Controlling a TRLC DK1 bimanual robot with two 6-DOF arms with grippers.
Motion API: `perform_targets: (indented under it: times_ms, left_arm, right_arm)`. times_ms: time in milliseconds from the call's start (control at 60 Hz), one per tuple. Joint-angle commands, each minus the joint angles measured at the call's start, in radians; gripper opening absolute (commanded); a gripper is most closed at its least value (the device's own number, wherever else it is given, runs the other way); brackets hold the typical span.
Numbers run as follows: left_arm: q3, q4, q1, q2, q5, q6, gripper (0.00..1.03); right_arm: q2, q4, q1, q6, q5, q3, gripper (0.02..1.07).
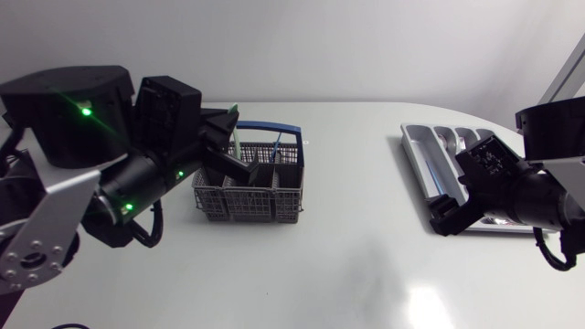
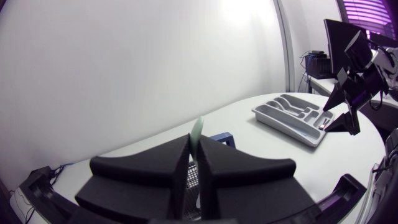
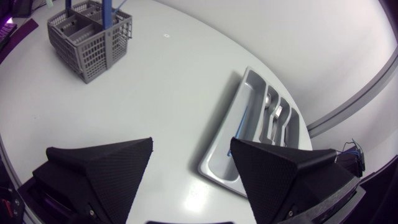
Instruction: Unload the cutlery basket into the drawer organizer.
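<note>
Now the left gripper (image 2: pixel 193 165) hangs over the grey cutlery basket (image 1: pixel 265 196), its fingers drawn close together and clamped from both sides on a thin pale green utensil (image 2: pixel 198 132) that stands upright between them. The utensil's top pokes out above the fingers; its lower end is hidden, so I cannot tell whether it is clear of the basket. The basket's blue handle (image 1: pixel 274 128) arches just behind the gripper. Well apart, across the white table (image 1: pixel 347 247), lies the grey drawer organizer (image 1: pixel 416 163) with metal spoons (image 3: pixel 273 112) in its shorter compartments. The right gripper (image 3: pixel 189 165) hovers above the organizer's near end, fingers spread wide and holding nothing
</note>
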Motion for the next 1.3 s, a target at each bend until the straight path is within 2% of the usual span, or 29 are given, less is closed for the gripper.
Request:
perform_targets:
  times_ms: [0, 117, 300, 383, 517, 750, 1283]
  left_arm:
    - [0.065, -0.073, 0.008, -0.035, 0.056, -0.072, 0.08]
    - [0.111, -0.17, 0.075, -0.033, 0.208, -0.172, 0.08]
    - [0.164, -0.241, 0.204, 0.016, 0.452, -0.281, 0.08]
    - [0.184, -0.253, 0.236, 0.051, 0.53, -0.316, 0.08]
    - [0.223, -0.277, 0.266, 0.12, 0.639, -0.35, 0.08]
    - [0.288, -0.302, 0.275, 0.194, 0.72, -0.387, 0.08]
    - [0.385, -0.302, 0.295, 0.316, 0.763, -0.465, 0.08]
  right_arm:
    - [-0.045, -0.032, 0.06, 0.054, -0.015, 0.037, 0.92]
    - [-0.085, -0.067, 0.14, 0.103, -0.073, 0.078, 0.92]
    - [-0.052, -0.073, 0.256, 0.198, -0.187, 0.151, 0.92]
    - [-0.003, -0.053, 0.285, 0.249, -0.253, 0.186, 0.92]
    - [0.103, -0.001, 0.38, 0.275, -0.287, 0.236, 0.92]
    - [0.29, 0.057, 0.428, 0.281, -0.325, 0.353, 0.91]
    - [0.595, 0.06, 0.442, 0.332, -0.394, 0.64, 0.82]
